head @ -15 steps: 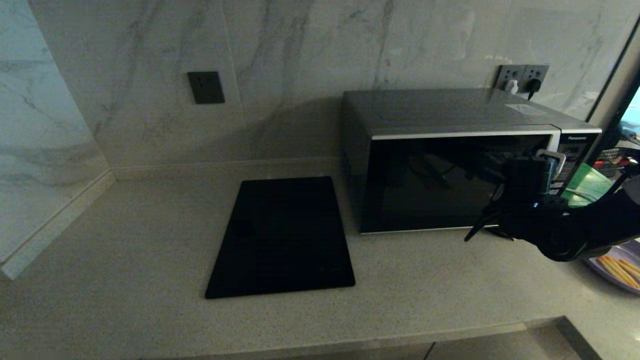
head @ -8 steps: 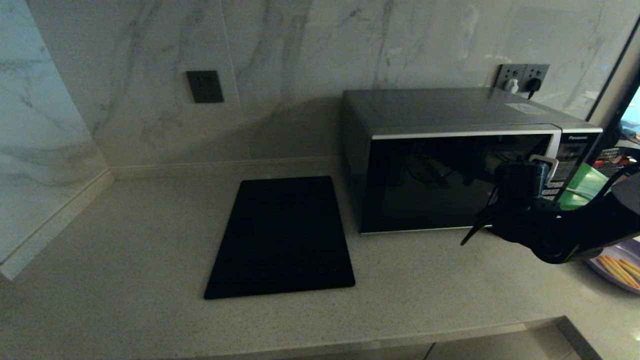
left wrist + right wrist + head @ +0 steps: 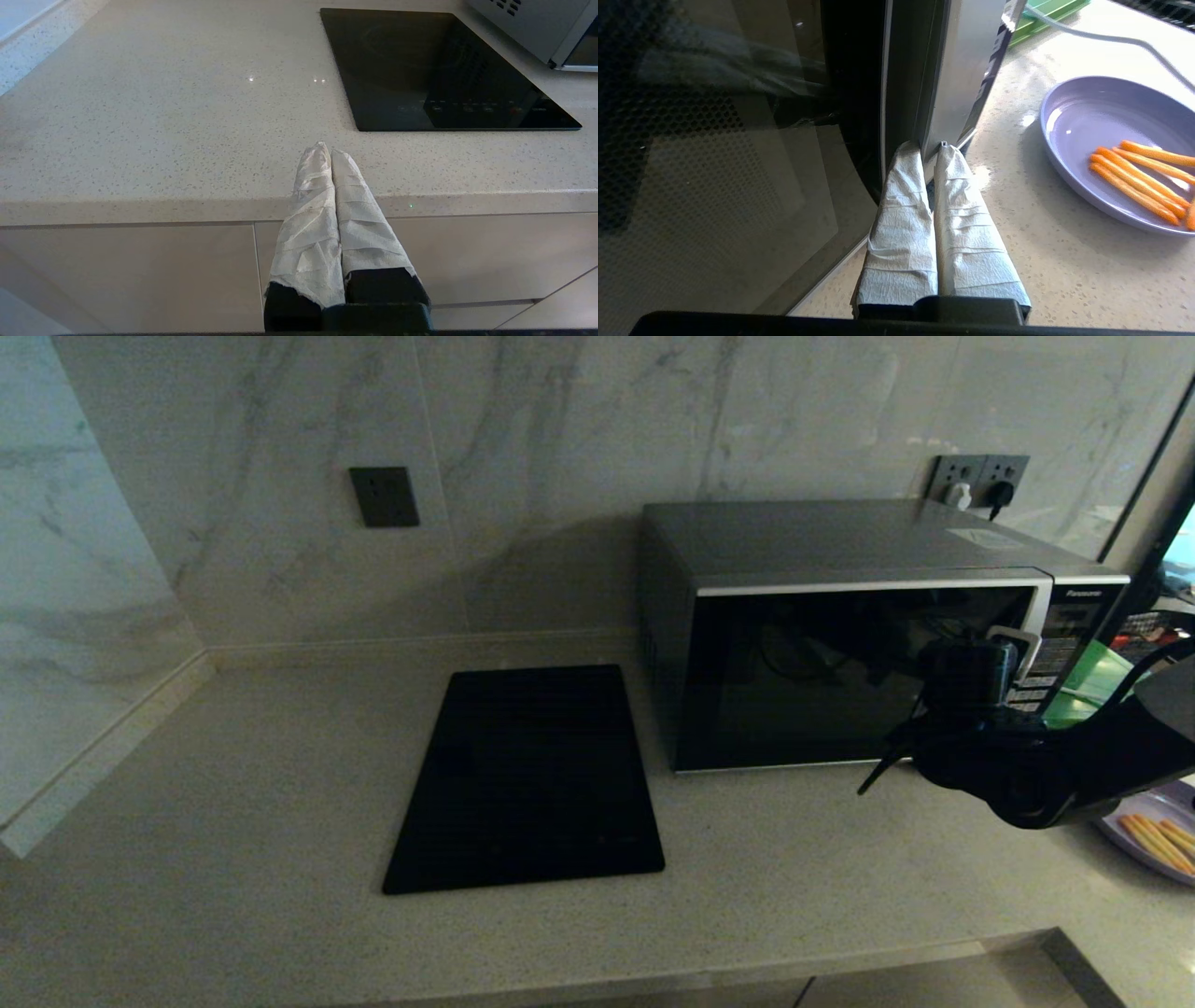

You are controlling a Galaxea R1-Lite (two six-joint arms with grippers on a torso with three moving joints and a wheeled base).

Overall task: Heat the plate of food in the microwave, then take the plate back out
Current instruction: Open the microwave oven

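Note:
The microwave (image 3: 840, 541) stands at the back right of the counter, and its black glass door looks closed in the head view. My right gripper (image 3: 928, 149) is at the door's right side, shut on the lower end of the silver handle (image 3: 966, 70), one white-wrapped finger on each side. The lavender plate (image 3: 1087, 121) with orange sticks (image 3: 1134, 177) rests on the counter to the right of the microwave, apart from the gripper. It also shows at the right edge of the head view as the plate (image 3: 1153, 840). My left gripper (image 3: 325, 151) hangs shut and empty at the counter's front edge.
A flat black cooktop panel (image 3: 527, 775) lies left of the microwave. A green board (image 3: 1092, 681) leans behind the right arm. Wall sockets (image 3: 980, 476) with plugs sit above the microwave. The counter's front edge (image 3: 840, 957) runs below.
My right gripper has shifted slightly left and down along the door's right side, staying at the handle. The plate and the left arm have not moved.

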